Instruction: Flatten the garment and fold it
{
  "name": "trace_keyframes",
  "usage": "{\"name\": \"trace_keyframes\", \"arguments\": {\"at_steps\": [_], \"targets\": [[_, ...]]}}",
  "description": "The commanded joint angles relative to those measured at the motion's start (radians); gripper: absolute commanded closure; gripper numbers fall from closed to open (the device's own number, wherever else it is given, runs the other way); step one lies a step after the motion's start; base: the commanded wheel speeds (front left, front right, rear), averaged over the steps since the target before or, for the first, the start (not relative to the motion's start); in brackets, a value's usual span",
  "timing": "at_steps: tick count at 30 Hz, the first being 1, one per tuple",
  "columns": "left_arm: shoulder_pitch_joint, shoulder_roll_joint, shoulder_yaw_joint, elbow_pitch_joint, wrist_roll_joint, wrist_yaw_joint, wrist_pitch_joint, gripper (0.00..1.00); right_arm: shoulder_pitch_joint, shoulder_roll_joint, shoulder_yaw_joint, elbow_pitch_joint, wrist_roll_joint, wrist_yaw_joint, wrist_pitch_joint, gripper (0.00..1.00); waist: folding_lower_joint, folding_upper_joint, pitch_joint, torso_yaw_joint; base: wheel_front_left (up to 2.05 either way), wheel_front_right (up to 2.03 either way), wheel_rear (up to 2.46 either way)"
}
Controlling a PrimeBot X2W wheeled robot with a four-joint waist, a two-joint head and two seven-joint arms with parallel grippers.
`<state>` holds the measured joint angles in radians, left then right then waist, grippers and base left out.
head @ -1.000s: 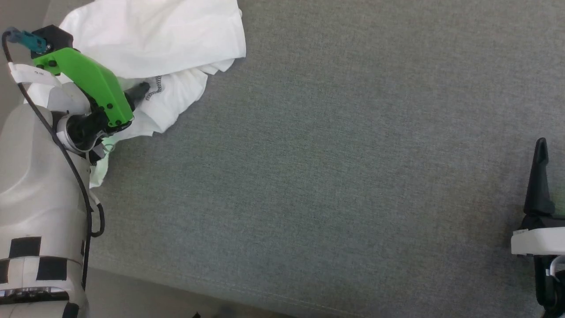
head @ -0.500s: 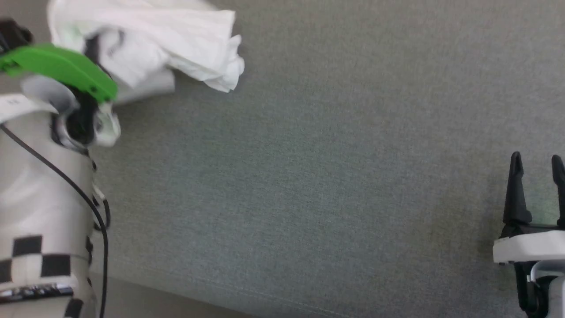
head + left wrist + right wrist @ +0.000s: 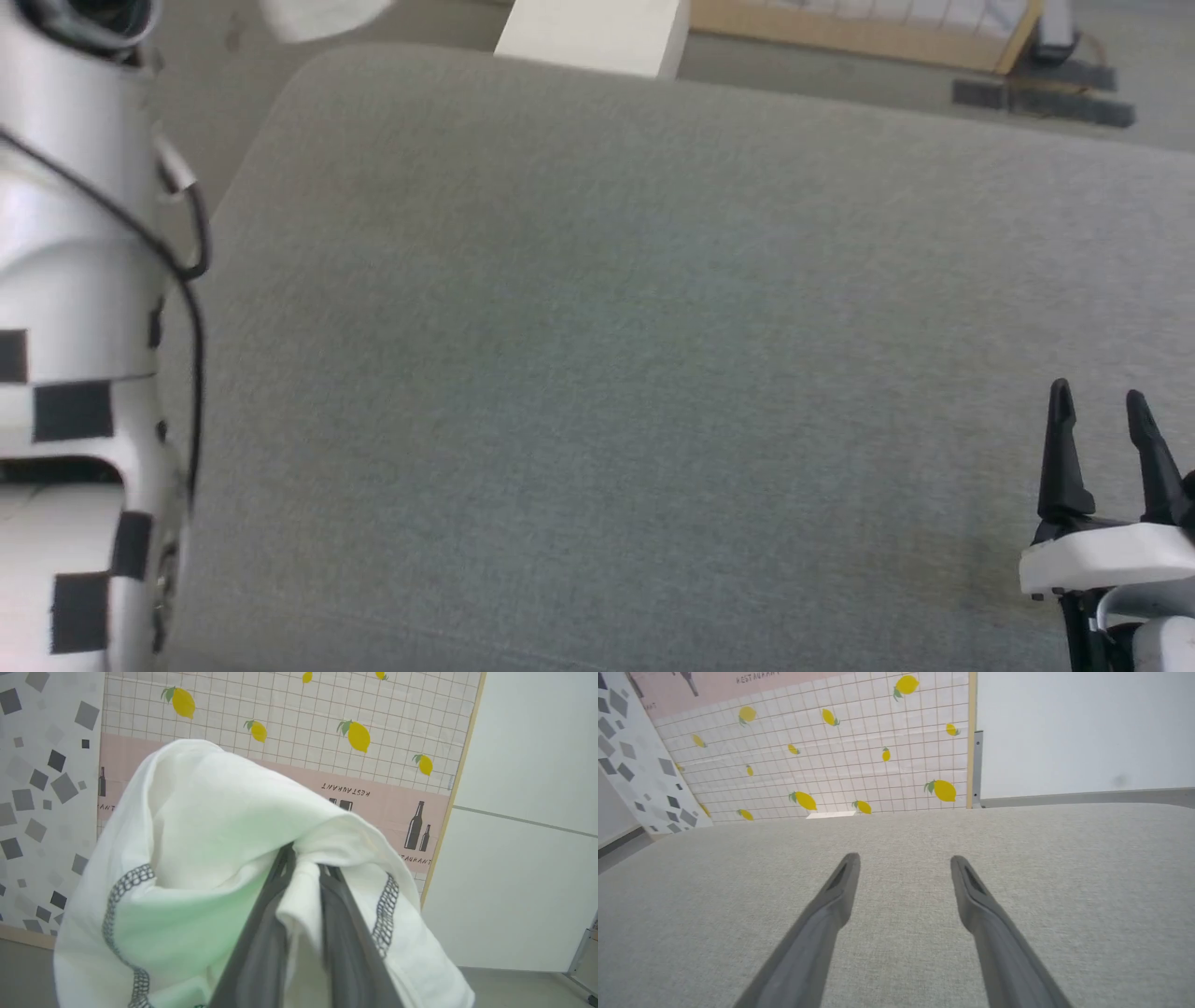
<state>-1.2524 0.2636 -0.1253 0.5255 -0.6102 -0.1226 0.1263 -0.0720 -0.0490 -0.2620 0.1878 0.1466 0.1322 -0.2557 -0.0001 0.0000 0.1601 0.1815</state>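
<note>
Left gripper [image 3: 306, 856]: fingers pinched nearly together on a fold of shirt [image 3: 219, 812], a thin strip of cloth caught between them. Held up in the air, with the lemon wall panel [image 3: 280, 718] behind. Cloth bunched over the fingertips, draping down both sides of the fingers and off the bottom edge of the left wrist view. Dark zigzag stitching [image 3: 121, 891] in a curve left of the fingers, a second run just right of them. Greenish tint on the cloth low left of the fingers.

Left forearm [image 3: 75, 280] pale with black squares, raised along the left edge of the head view. Blurred white patch beside its top end, too smeared to identify.

Right gripper [image 3: 1100, 401] [image 3: 903, 863]: fingers spread well apart, nothing between them. Low over grey cushion [image 3: 597, 327]; not touching it. Bare fabric ahead of and to both sides of the fingertips. White box [image 3: 597, 33] far ahead and well to the left of this gripper, past the cushion's far edge. Shirt well apart from this gripper.
</note>
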Motion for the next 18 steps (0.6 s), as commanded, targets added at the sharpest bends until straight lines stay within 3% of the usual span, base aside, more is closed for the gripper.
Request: {"name": "trace_keyframes", "arguments": {"at_steps": [1, 8, 18], "targets": [[-0.023, -0.023, -0.018, -0.004, -0.015, -0.006, 0.01, 1.0, 0.006, -0.001, -0.001, -0.001, 0.008, -0.002, -0.006, 0.0, 0.0001, 0.0, -0.066, -0.079, 0.0, 0.0, 0.0], [-0.004, -0.115, -0.103, 0.021, -0.066, -0.007, 0.029, 1.0, 0.017, -0.001, -0.02, -0.01, 0.014, -0.002, -0.006, 0.0, 0.0001, 0.0, -0.079, -0.177, 0.0, 0.0, 0.0], [0.267, -0.207, -0.308, 0.146, -0.098, -0.008, -0.004, 1.0, 0.049, -0.001, -0.046, -0.016, 0.031, -0.002, -0.006, 0.0, 0.0001, 0.0, -0.056, -0.285, 0.0, 0.0, 0.0]]}}
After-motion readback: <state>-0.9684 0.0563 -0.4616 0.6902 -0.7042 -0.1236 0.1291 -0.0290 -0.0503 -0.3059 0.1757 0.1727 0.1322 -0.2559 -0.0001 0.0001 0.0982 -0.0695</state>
